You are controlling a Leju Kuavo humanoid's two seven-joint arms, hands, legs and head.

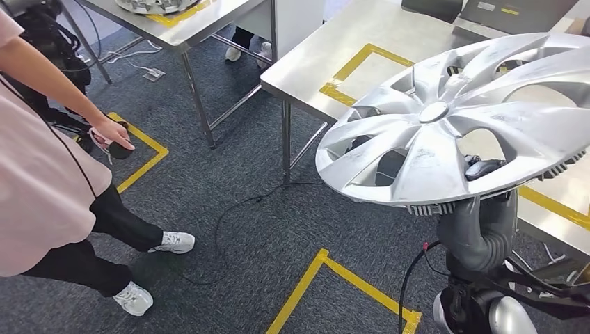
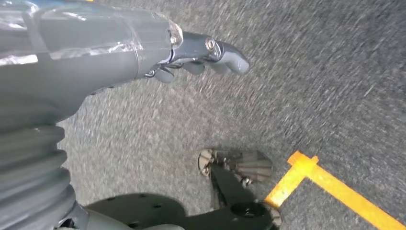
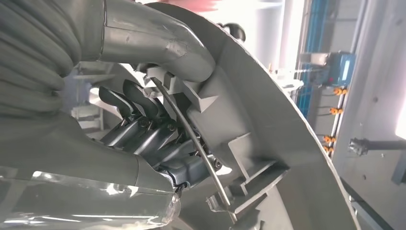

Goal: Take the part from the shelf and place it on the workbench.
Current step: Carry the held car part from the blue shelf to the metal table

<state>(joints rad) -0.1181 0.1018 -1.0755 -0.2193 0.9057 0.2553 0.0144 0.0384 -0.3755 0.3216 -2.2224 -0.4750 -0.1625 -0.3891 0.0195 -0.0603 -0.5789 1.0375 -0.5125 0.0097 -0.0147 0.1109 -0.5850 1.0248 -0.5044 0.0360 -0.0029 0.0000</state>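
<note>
Pick is done as far as I can judge: my right hand (image 3: 158, 139) grips the part, a silver wheel cover (image 1: 452, 118), from its underside. In the right wrist view the dark fingers (image 3: 139, 112) curl over the inner rim and wire ring, thumb pressed against the back face. In the head view a fingertip shows through one of the spoke openings. The cover is off any shelf and up in the air, face up and tilted a bit, hanging over the near corner of the steel workbench (image 1: 327, 56). It's not touching the top yet. The yellow tape outline (image 1: 355, 66) on the bench is partly hidden behind the cover's far edge, and I read that as the likely drop zone, not confirmed. My left hand (image 2: 201, 55) hangs at my side over the grey carpet, holding nothing, fingers loosely bent and apart. Left to do: carry the cover further over the bench, lower it flat, let go. Grip is on the rim only, so a wide light disc like this could swing or slip if I move fast. A person (image 1: 49, 174) stands near on my left, one hand reaching down toward the floor, well apart from the cover. Second table (image 1: 188, 24) behind with another silver part on it, not my concern.
</note>
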